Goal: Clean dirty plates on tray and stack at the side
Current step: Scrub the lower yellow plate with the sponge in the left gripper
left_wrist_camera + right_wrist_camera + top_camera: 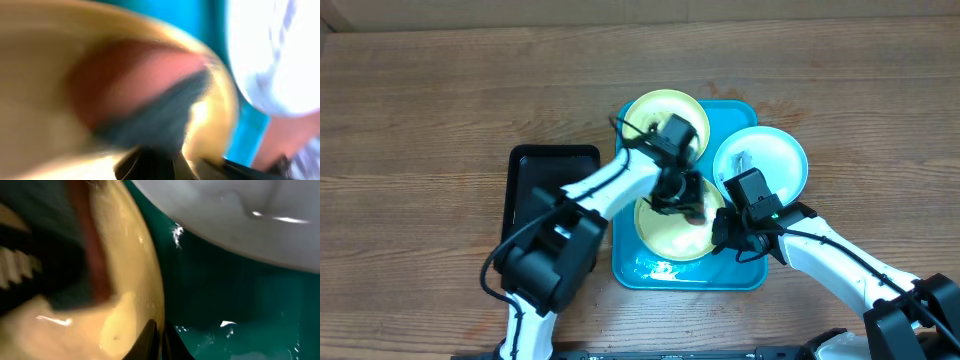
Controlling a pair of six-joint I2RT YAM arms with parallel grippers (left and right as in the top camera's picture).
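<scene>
The turquoise tray (pixel 740 275) holds three plates. A yellow-green plate (pixel 648 115) lies at the back and a light blue plate (pixel 770 155) at the right. A second yellow-green plate (pixel 670 238) lies at the front. My left gripper (pixel 685 200) is over this front plate, shut on a red and dark sponge (pixel 150 90) that presses on the plate (pixel 35 75); this view is blurred. My right gripper (pixel 725 235) is shut on the front plate's right rim (pixel 130 280), with its fingers (pixel 159 335) pinching the edge above the tray (pixel 225 290). The light blue plate (pixel 225 210) is close behind it.
A smaller black rectangular tray (pixel 535 190) lies on the wooden table just left of the turquoise tray, partly under my left arm. Bare wooden table surrounds both trays. Wet glints show on the turquoise tray's front.
</scene>
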